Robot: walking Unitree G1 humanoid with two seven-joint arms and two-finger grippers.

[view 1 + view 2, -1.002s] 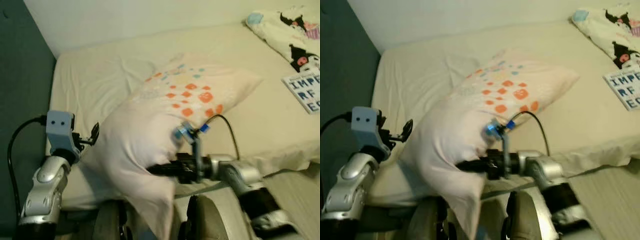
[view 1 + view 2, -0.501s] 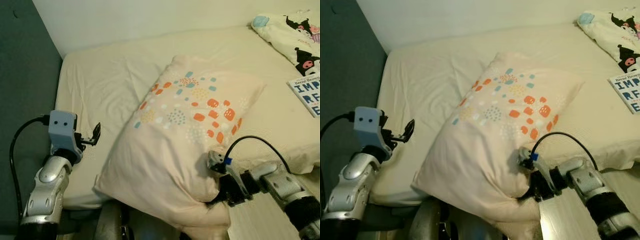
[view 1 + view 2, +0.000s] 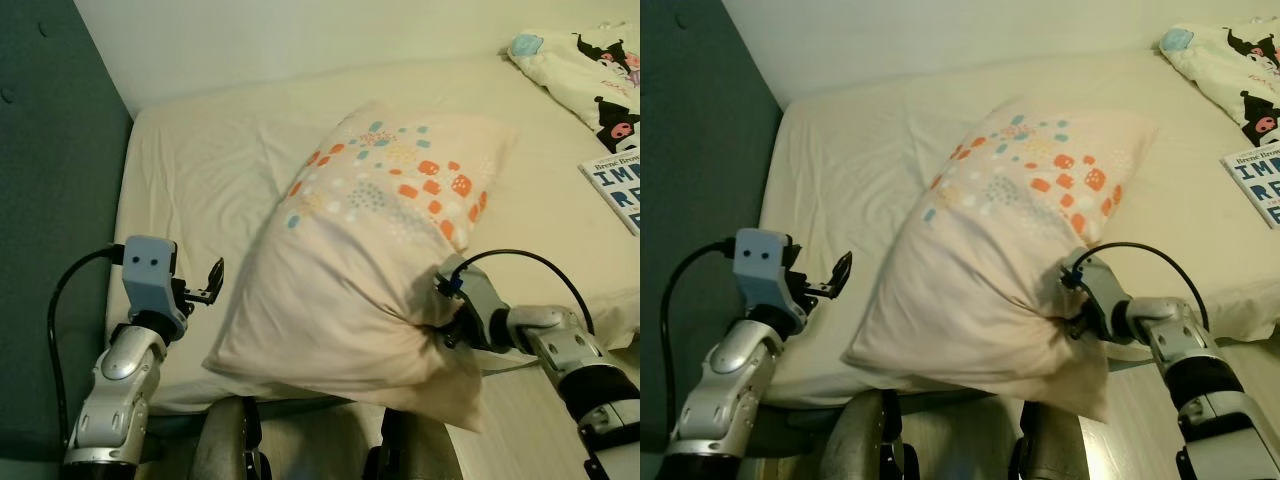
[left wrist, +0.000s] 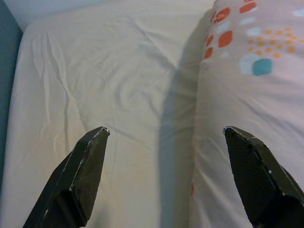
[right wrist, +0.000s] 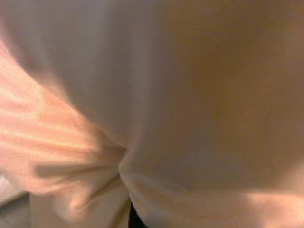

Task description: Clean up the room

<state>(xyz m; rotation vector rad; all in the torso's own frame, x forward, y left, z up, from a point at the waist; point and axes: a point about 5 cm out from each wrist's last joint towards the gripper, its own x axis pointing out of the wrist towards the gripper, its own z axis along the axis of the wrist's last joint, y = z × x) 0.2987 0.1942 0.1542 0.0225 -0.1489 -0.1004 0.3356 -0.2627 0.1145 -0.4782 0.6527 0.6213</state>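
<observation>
Mid-frame, the right gripper point(image 3: 440, 322) pinches the cream pillow with orange and blue dots point(image 3: 380, 230), placing it on the bed point(image 3: 190, 190). Left gripper point(image 3: 212, 283) waits wide. Next: let go.

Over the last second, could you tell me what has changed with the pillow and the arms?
The right gripper has brought the dotted pillow from lying slanted with its near end lifted to lying flatter on the bed, gripping its bunched corner throughout. The left gripper stayed open and raised beside it; the book stayed put.
</observation>
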